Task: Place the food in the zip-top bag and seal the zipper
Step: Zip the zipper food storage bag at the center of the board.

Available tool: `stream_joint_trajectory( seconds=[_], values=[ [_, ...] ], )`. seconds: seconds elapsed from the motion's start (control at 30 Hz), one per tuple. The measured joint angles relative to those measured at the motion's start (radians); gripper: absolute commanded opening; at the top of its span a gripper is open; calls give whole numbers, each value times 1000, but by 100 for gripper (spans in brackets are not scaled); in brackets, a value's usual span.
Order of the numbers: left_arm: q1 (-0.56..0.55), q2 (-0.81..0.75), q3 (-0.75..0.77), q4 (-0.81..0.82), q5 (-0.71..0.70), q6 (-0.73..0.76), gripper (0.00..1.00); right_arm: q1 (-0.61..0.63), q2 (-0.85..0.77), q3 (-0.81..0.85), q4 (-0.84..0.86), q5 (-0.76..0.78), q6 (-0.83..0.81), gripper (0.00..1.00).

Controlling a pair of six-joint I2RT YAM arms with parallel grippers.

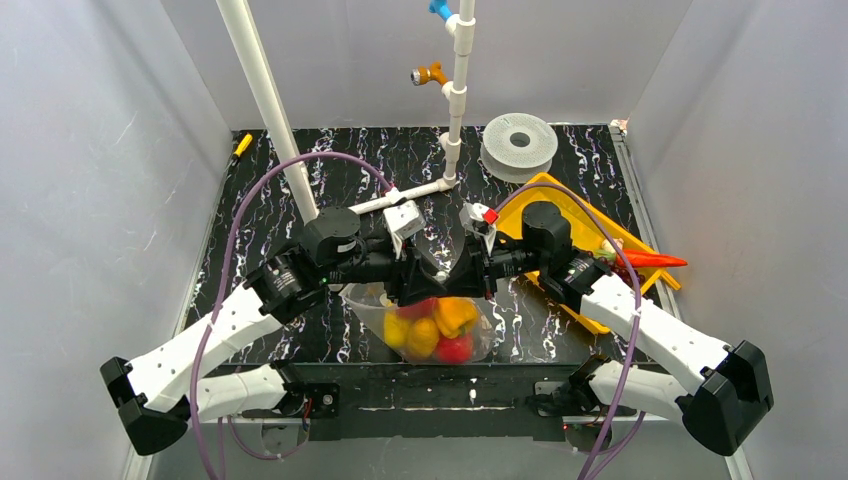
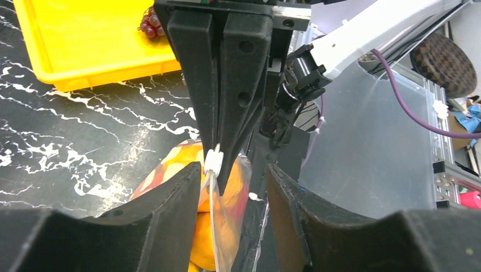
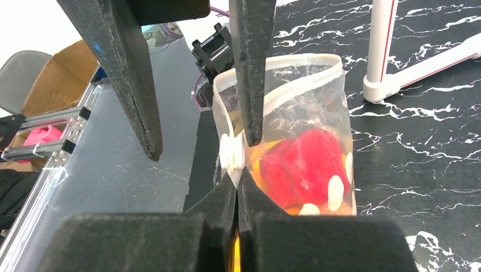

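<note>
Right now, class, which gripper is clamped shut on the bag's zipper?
The right gripper: it is pinched tight on the zipper, while the left gripper stands open.

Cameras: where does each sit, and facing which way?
Top external: above and behind, looking down on the table; left arm and right arm show.
Left wrist: on the left arm, facing the yellow tray; open left gripper shows.
Right wrist: on the right arm, facing the zip-top bag; shut right gripper shows.
Wrist views share that bag.

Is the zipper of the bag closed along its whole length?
No: the zipper gapes in an open loop above the red food.
</note>
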Motion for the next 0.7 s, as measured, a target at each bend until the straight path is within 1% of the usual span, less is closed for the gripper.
stream_joint_trajectory(
  seconds=[0.07,0.17,0.2,0.27,0.4,0.47,0.5,0.57,0.6,0.63,0.67,0.7],
  values=[
    [0,5,-1,13,12,-7,37,0,0,0,-9,-3,-5,1],
    [0,17,-2,30,19,-17,26,0,0,0,-12,-8,-7,1],
    [0,23,-2,32,22,-17,23,0,0,0,-13,-9,-7,1],
    [2,35,-2,33,28,-20,21,0,-1,0,-14,-10,-8,1],
    [3,54,-2,31,36,-20,14,0,-3,0,-21,-10,-9,1],
    [4,56,-2,29,36,-18,4,0,-4,0,-27,-8,-10,1],
    [4,56,-2,28,36,-17,0,0,-5,0,-29,-7,-10,1],
    [4,56,-2,27,31,-13,0,0,-5,0,-33,-5,-11,1],
    [4,55,-2,26,27,-10,0,0,-5,0,-34,-1,-11,3],
    [4,54,-2,26,19,-9,0,0,-6,0,-34,6,-11,7],
    [4,52,-3,26,12,-7,0,0,-7,0,-34,17,-10,13],
    [5,49,-4,28,5,-5,0,0,-9,0,-34,28,-8,20]
  ],
)
